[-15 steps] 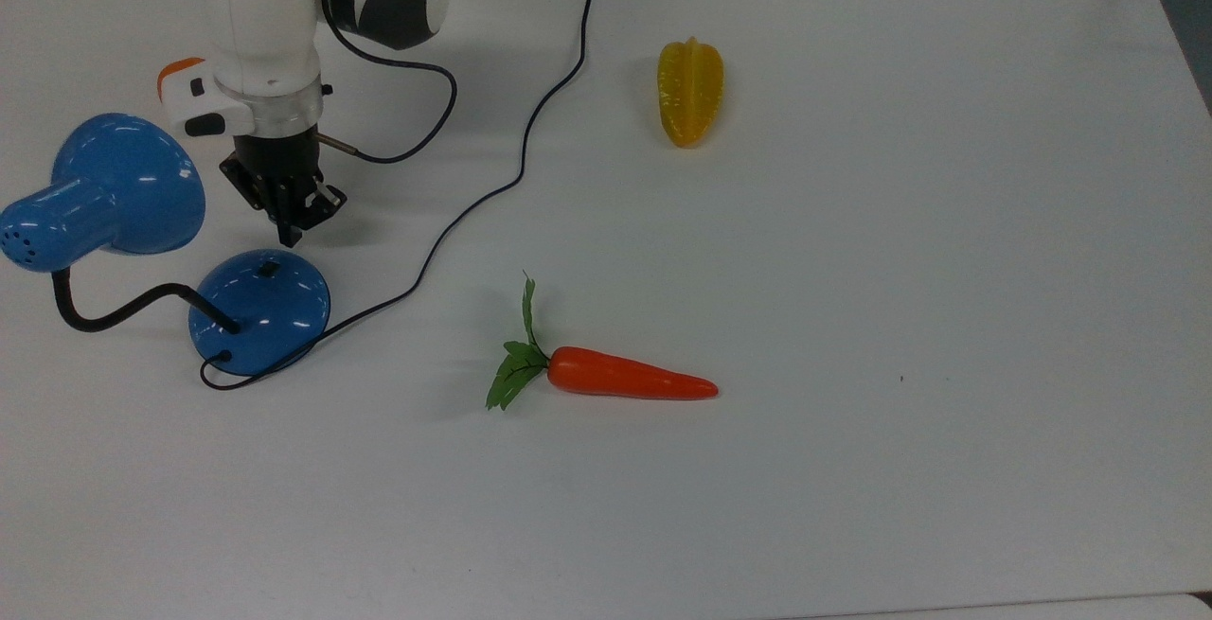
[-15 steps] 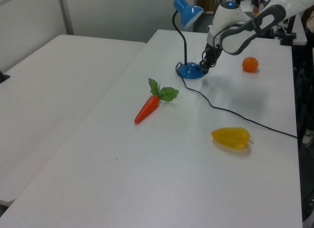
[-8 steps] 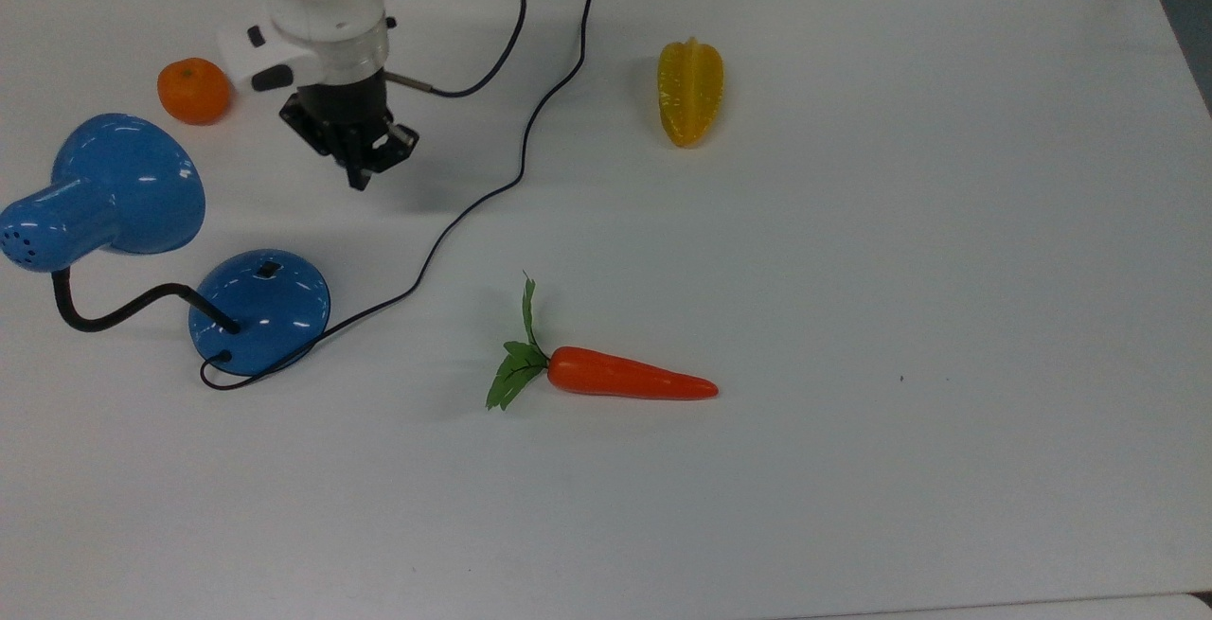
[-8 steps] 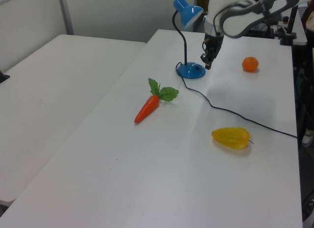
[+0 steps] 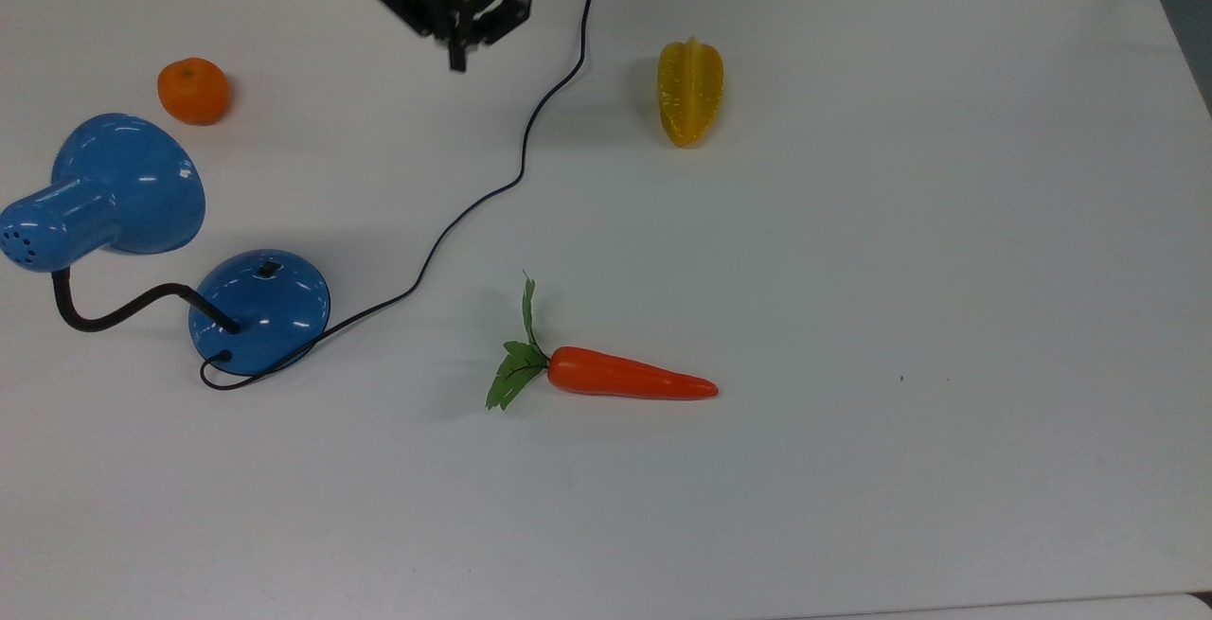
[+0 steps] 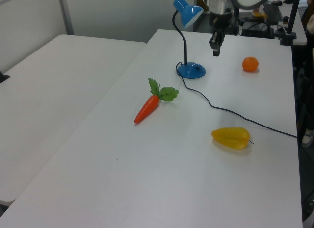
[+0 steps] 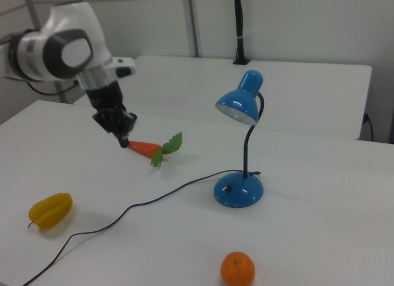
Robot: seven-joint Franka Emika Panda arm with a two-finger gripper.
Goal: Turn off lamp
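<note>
The gripper [image 5: 458,60] hangs in the air above the table [image 5: 900,251], well apart from the lamp [image 5: 258,308], and it holds nothing and touches nothing. Its two fingers point down and stand together, with no gap visible between their tips. In the top view the arm is cut off by the upper edge, so only the black hand and fingers show there; the right view shows the white arm [image 7: 58,49] more fully, with the gripper [image 7: 123,140] in front of the carrot.

In the top view, the carrot [image 5: 630,375] with green leaves lies nearest the lower edge of the table, about at the middle. The lamp stands near the top view's left edge: a glossy blue domed base with a small black switch [image 5: 269,269], a black bent neck and a blue bell-shaped shade [image 5: 128,183]. Whether the bulb is lit is hard to tell. A black cord [image 5: 473,203] runs from the base to the far edge. Farther lie the yellow starfruit [image 5: 690,92] and the orange [image 5: 193,90], the latter close to the far left corner.
</note>
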